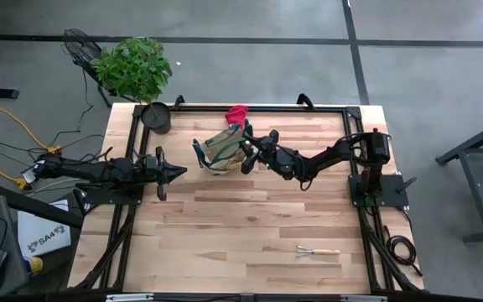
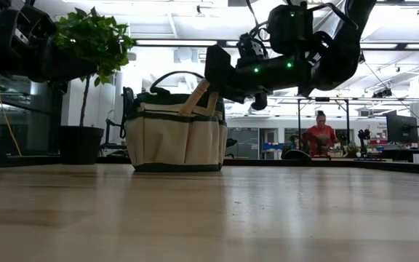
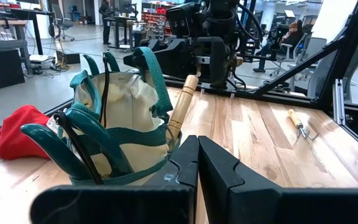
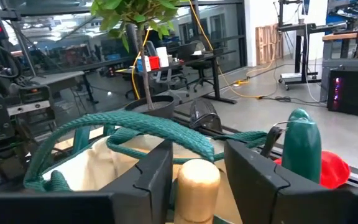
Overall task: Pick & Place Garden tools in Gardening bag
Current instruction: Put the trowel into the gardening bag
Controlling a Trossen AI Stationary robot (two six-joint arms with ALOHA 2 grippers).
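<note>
Right end effector (image 4: 194, 171) spread around wooden handle (image 4: 196, 186) in bag (image 1: 222, 149); potted plant (image 1: 137, 74), red glove (image 1: 237, 114) behind.

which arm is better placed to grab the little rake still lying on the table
Right. The mini rake lies on the right half of the table, near the right arm's base. The left tool sits shut on the left side of the bag.

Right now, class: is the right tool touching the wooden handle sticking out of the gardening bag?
Apart. The right wrist view shows the wooden handle standing between the right tool's open fingers with a gap on each side, above the gardening bag.
</note>
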